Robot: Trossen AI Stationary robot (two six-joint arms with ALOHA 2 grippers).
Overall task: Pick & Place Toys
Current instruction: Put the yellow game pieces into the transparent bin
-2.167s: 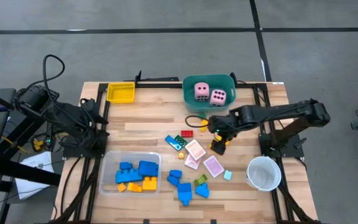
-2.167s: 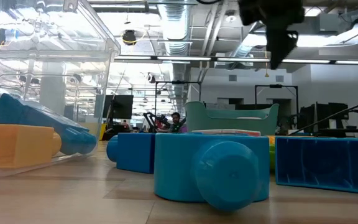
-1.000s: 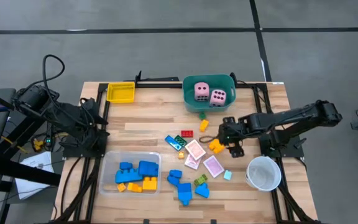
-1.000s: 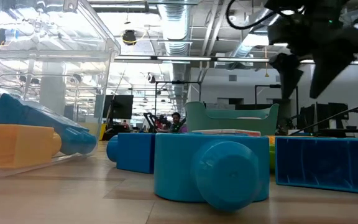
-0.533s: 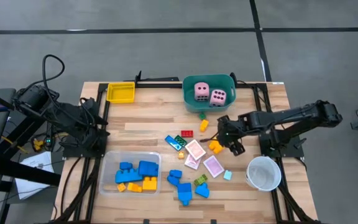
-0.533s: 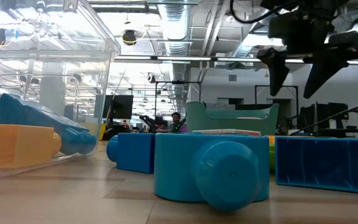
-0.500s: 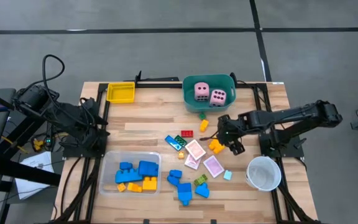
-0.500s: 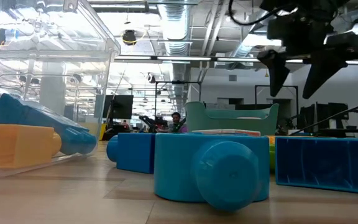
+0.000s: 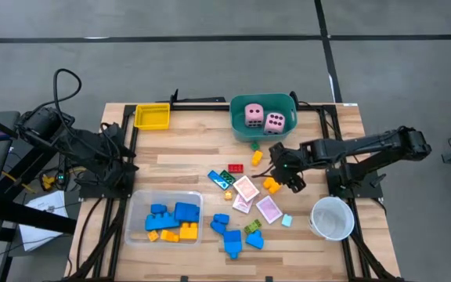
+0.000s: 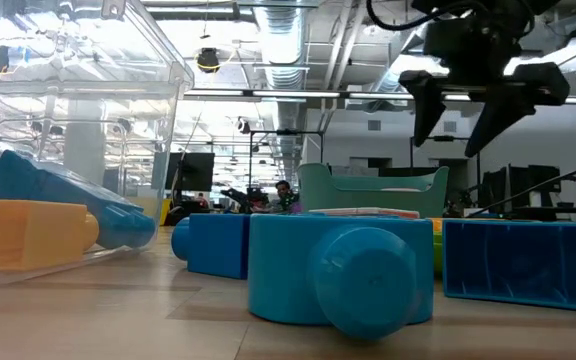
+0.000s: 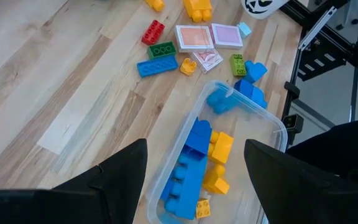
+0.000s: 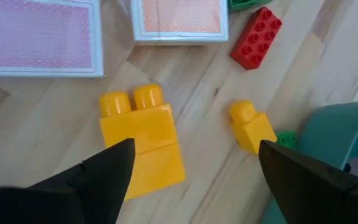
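My right gripper (image 9: pixel 286 174) (image 10: pixel 450 140) hangs open above the table's right half, touching nothing. Below it a yellow-orange block (image 12: pixel 143 140) (image 9: pixel 271 185) lies flat on the wood, its studs toward two pink-white cards (image 12: pixel 39 37). A small yellow block (image 12: pixel 252 127) and a red block (image 12: pixel 257 37) lie close by. Two pink dice (image 9: pixel 263 117) sit in the teal tub (image 9: pixel 241 129). Blue blocks (image 9: pixel 229 233) lie near the front edge. My left gripper (image 11: pixel 196 148) waits open, high over the left edge.
A clear tray (image 9: pixel 135 227) at the front left holds blue and yellow blocks. A yellow tray (image 9: pixel 152 116) stands at the far left and a white cup (image 9: pixel 333 217) at the front right. Bare wood lies between the trays.
My right gripper has rolled about the line along its fingers, so the fingers now stand differently over the yellow-orange block. It has stayed open and come down a little. The block has not moved.
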